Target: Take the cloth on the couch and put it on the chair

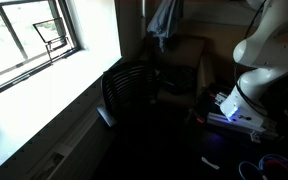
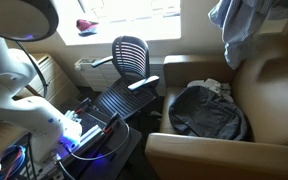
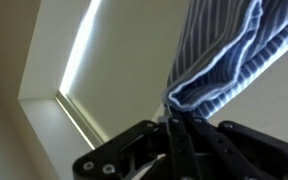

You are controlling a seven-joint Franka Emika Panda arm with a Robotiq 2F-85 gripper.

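Observation:
The cloth (image 3: 219,50) is blue-and-white striped fabric, and my gripper (image 3: 172,122) is shut on a fold of it in the wrist view, against a pale ceiling. In both exterior views the cloth (image 2: 244,30) (image 1: 164,18) hangs high in the air above the tan couch (image 2: 269,85). The gripper itself is hidden at the top edge there. The black mesh office chair (image 2: 131,58) stands beside the couch by the window. It also shows in the darker exterior view (image 1: 134,88).
A dark bag (image 2: 209,112) lies on the couch seat. The robot's white base (image 2: 19,70) and a lit box with cables (image 2: 84,135) stand near the chair. A window sill (image 1: 54,75) runs behind the chair.

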